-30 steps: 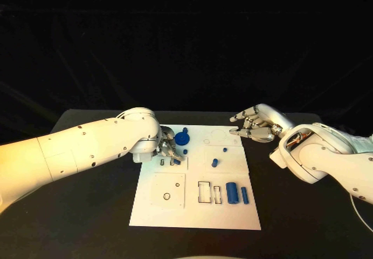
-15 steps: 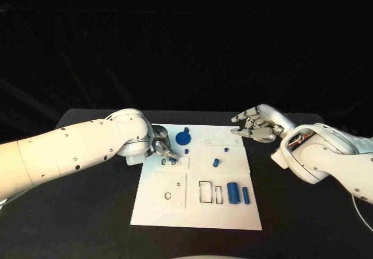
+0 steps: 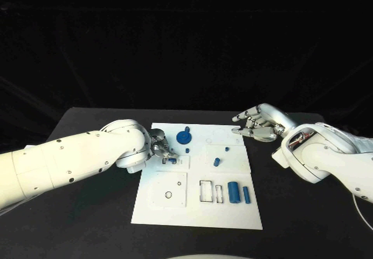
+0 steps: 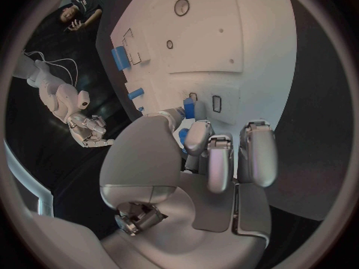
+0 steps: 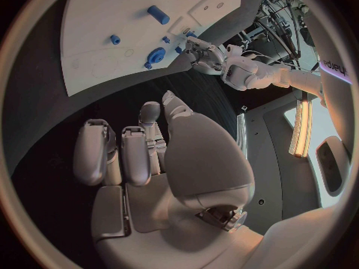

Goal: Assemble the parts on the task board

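Note:
The white task board (image 3: 233, 216) lies in the middle of the black table. My left hand (image 3: 161, 149) is over its upper left part, beside two small slots (image 4: 217, 103). Thumb and a finger pinch a small blue part (image 4: 188, 109) that stands upright at those slots (image 3: 172, 159). My right hand (image 3: 257, 124) hovers at the board's far right corner, fingers loosely apart, holding nothing. A round blue part (image 3: 184, 137) stands just beyond the left hand. Two small blue parts (image 3: 216, 161) sit mid-board. A thick blue cylinder (image 3: 232, 191) and a thinner one (image 3: 246, 195) lie at the near right.
Rectangular slots (image 3: 205, 191) sit beside the cylinders, and a square panel with a round hole (image 3: 166, 196) is at the near left. Bare black table (image 3: 85, 216) surrounds the board. The right wrist view shows the board (image 5: 112, 12) and my left hand (image 5: 202, 52) across it.
My left arm has swung down and outward to the left, while its hand stays at the slots with the small blue part. The right hand has not moved.

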Action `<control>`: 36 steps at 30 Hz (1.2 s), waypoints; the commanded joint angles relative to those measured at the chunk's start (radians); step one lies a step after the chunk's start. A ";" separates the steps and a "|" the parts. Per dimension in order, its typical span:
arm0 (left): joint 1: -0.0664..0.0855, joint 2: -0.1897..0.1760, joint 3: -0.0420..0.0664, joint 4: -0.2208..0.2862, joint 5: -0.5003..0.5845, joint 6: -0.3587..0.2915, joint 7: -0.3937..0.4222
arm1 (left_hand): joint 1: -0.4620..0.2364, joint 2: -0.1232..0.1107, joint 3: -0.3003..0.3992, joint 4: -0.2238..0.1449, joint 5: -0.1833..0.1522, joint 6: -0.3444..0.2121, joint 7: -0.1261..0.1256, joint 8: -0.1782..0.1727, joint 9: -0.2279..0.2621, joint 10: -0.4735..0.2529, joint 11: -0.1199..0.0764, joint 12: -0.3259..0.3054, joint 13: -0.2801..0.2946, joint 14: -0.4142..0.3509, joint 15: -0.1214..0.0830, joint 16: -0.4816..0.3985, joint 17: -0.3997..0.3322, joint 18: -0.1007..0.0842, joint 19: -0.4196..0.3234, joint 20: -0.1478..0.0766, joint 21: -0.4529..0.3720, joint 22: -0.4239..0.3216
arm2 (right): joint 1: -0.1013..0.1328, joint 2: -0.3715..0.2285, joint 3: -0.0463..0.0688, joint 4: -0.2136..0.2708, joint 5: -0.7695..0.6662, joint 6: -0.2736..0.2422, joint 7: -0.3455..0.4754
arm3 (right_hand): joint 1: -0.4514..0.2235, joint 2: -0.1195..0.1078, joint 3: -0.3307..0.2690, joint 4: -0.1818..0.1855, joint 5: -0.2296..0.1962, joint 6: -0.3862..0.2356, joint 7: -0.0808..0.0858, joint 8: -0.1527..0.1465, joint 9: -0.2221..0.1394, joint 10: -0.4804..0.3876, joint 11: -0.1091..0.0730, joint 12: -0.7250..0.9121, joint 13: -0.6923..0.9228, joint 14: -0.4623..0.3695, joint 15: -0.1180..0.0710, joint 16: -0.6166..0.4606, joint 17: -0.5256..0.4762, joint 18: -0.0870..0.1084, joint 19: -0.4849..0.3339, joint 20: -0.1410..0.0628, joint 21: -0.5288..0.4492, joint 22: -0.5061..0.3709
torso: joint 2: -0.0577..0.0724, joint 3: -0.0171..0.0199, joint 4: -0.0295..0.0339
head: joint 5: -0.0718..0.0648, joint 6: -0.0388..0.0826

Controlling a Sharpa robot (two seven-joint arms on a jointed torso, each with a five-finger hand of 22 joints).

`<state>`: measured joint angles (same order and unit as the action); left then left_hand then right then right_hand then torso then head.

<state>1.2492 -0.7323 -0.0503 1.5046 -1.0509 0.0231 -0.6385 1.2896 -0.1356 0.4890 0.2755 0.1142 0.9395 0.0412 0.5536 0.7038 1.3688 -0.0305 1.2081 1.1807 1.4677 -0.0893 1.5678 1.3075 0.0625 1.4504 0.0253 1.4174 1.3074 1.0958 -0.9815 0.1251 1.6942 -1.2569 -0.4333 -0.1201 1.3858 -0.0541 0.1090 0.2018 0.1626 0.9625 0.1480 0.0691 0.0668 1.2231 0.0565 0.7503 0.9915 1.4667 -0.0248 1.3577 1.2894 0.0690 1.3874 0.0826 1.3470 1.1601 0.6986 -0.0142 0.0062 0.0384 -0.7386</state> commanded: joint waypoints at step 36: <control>-0.018 0.019 0.000 0.007 -0.182 0.098 -0.012 | -0.014 0.000 0.154 -0.147 -0.013 0.006 -0.003 0.005 0.004 0.004 -0.002 0.001 -0.001 0.103 0.003 0.003 0.263 -0.011 0.011 0.001 0.008 0.051 | -0.003 0.007 0.000 -0.006 -0.002 0.019 -0.001 | -0.015 0.001 -0.002 0.011 0.008 0.009 -0.001 0.002 0.001 -0.003 0.000 -0.001 -0.001 0.040 0.003 -0.005 -0.001 0.015 -0.007 0.001 -0.006 -0.003 | 0.001 0.0004 -0.0020 | 0.008 -0.010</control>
<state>1.2333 -0.7136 -0.0475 1.5129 -1.2187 0.0695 -0.6411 1.2753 -0.1477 0.5000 0.2646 0.1066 0.9449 0.0424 0.5526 0.7086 1.3686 -0.0303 1.2081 1.1791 1.4676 -0.0892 1.5678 1.3073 0.0625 1.4580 0.0251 1.4211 1.3073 1.0940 -0.9753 0.1247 1.6873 -1.2557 -0.4265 -0.1235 1.3764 -0.0527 0.1049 0.2059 0.1663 0.9625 0.1480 0.0691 0.0668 1.2232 0.0566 0.7503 0.9907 1.4667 -0.0248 1.3577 1.2894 0.0690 1.3874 0.0826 1.3471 1.1575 0.7003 -0.0137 0.0047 0.0449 -0.7480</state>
